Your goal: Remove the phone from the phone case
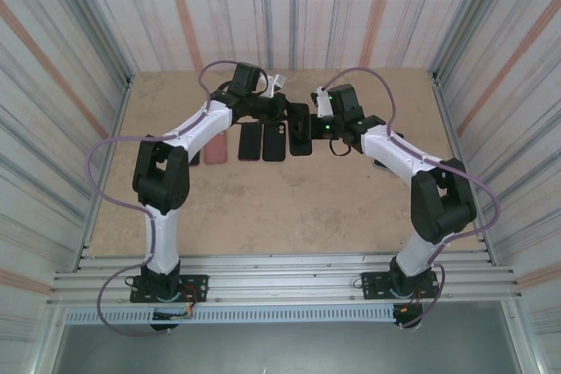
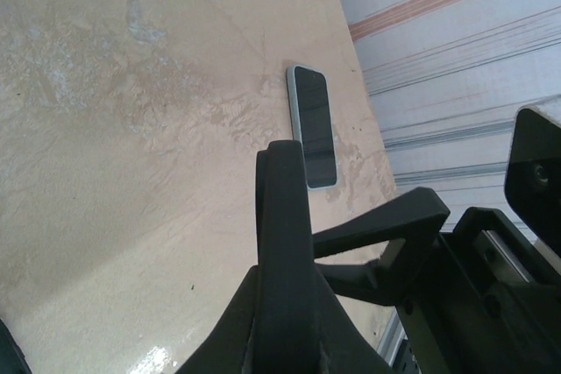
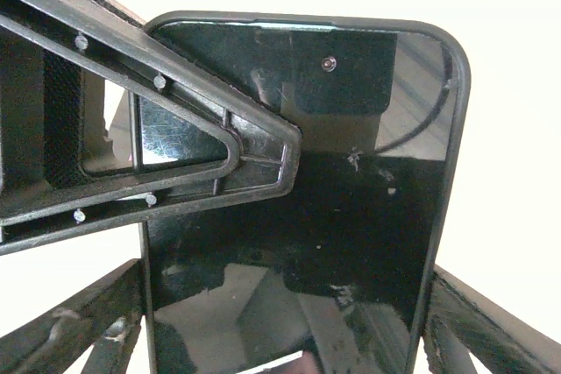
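While right jaws clamp one phone, three devices lie alongside.

Phone between left pincer and right pincer; spare phones leftward on table

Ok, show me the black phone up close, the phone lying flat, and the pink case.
black phone [image 3: 351, 216], right wrist view, middle of its glossy face.
phone lying flat [image 2: 314, 126], left wrist view, middle of its screen.
pink case [image 1: 216, 148], top view, its middle.
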